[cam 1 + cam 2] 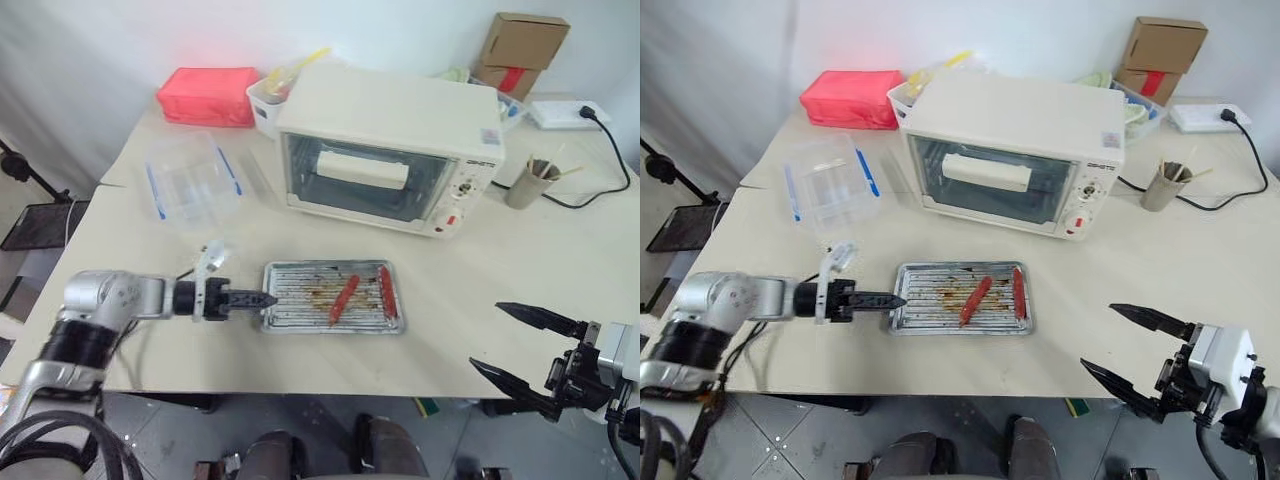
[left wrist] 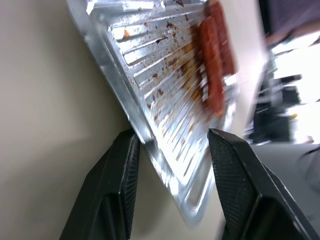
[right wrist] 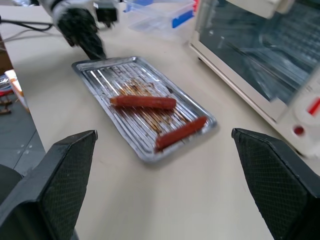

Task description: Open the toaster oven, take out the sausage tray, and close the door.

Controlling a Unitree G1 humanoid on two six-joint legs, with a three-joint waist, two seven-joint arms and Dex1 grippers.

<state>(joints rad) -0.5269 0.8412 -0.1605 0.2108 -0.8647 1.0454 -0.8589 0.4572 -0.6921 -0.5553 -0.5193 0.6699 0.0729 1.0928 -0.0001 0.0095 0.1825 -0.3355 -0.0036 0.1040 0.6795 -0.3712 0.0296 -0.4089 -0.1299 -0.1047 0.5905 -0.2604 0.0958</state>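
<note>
The cream-white toaster oven [image 1: 392, 112] stands at the back of the table with its glass door [image 1: 345, 190] shut and the bar handle [image 1: 363, 170] across the glass. In front of it the silvery sausage tray [image 1: 300, 301] lies flat on the table, holding two red sausages [image 1: 343, 299]. My left gripper [image 1: 262, 299] reaches level to the tray's left rim. In the left wrist view its fingers [image 2: 122, 165] stand apart, with the rim [image 2: 150, 150] between them. My right gripper [image 1: 485, 335] hangs wide open over the table's near right part, holding nothing.
A clear plastic container with blue clips [image 1: 190, 180] and a red box [image 1: 208, 96] sit at the back left. A cup of sticks [image 1: 525, 185], a power strip [image 1: 565, 112] with its cable and cardboard boxes [image 1: 520, 50] stand to the oven's right.
</note>
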